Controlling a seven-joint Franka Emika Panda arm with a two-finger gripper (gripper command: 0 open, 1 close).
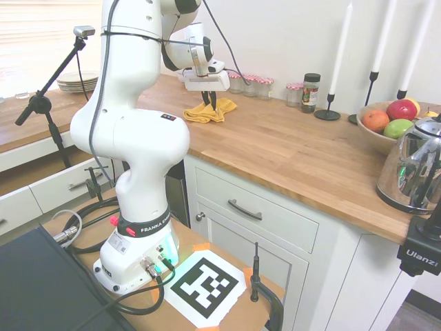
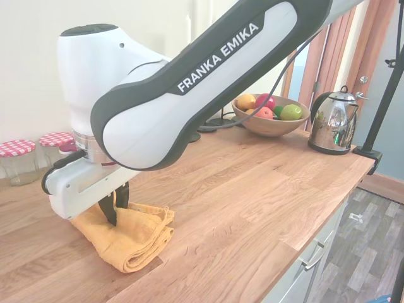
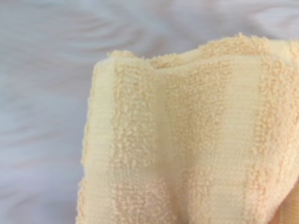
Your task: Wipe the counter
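Observation:
The counter point(image 1: 289, 152) is a long brown butcher-block top over white cabinets, seen again in the second exterior view point(image 2: 252, 183). A folded yellow terry cloth point(image 1: 205, 112) point(image 2: 136, 235) lies on it towards the wall, and fills most of the wrist view point(image 3: 196, 140). My gripper point(image 1: 209, 102) point(image 2: 115, 207) points straight down onto the cloth. Its dark fingers stand close together, pinching a raised fold of the cloth near its middle. The cloth's lower layers rest flat on the wood.
Glass jars with red checked lids point(image 1: 249, 84) point(image 2: 19, 161) and a spice jar point(image 1: 311, 92) line the wall behind the cloth. Black candlesticks point(image 1: 329, 103), a fruit bowl point(image 1: 382, 134) point(image 2: 271, 118) and a steel kettle point(image 1: 415, 169) point(image 2: 332, 121) stand further along. Plates point(image 1: 77, 81) sit at the far end.

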